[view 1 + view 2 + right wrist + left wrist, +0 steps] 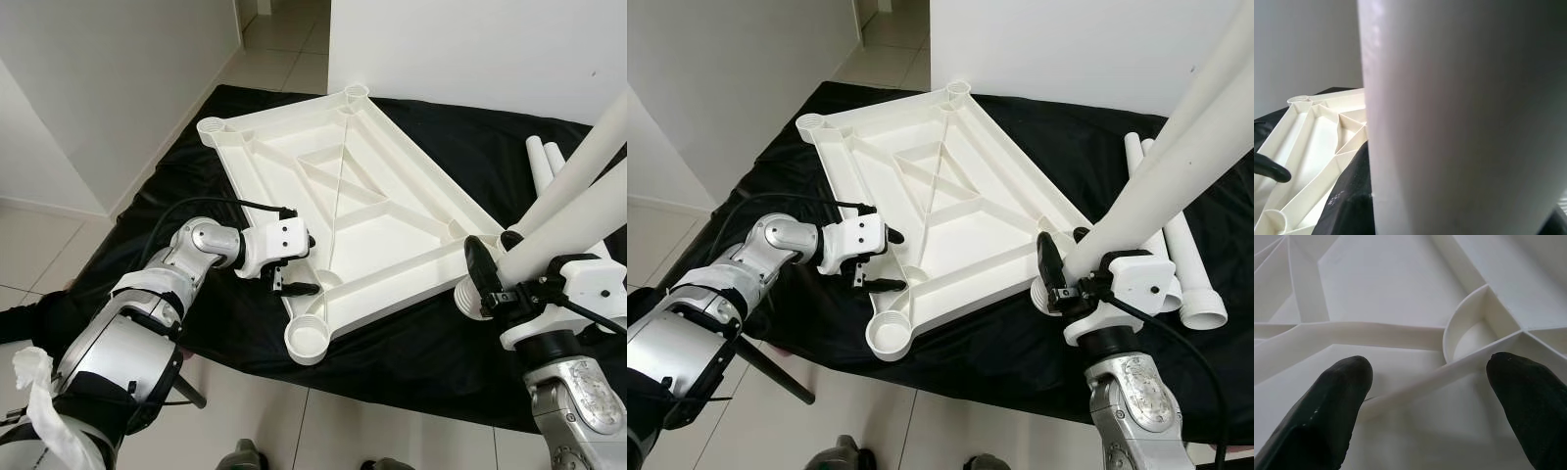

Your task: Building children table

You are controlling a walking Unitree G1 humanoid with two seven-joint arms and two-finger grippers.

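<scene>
White plastic table top (343, 201) lies upside down, ribs up, on a black cloth (431, 352) spread over a table (284, 44), by a white wall (470, 44). Round leg sockets at its corners; nearest socket (311, 338) sits at the near edge of the cloth, far ones near the wall.

Left pincer (294, 264) is at the table top's near-left edge, fingers spread wide, one above the rim and one lower near the rib. In the left wrist view the two black fingertips (1337, 396) hover apart over the ribbed underside with an inner socket ring (1474, 333) between them; nothing gripped.

Right pincer (1063, 279) is clamped on a white table leg (1156, 166), a thick tube tilted up and away to the right, its lower end at the near-right corner socket (1050, 292) of the table top. Can't tell if the end is seated. In the right wrist view the leg covers most of the frame.

More white legs (1181, 259) lie on the cloth to the right, side by side, just beyond the held one.

Light floor tiles around the cloth.
</scene>
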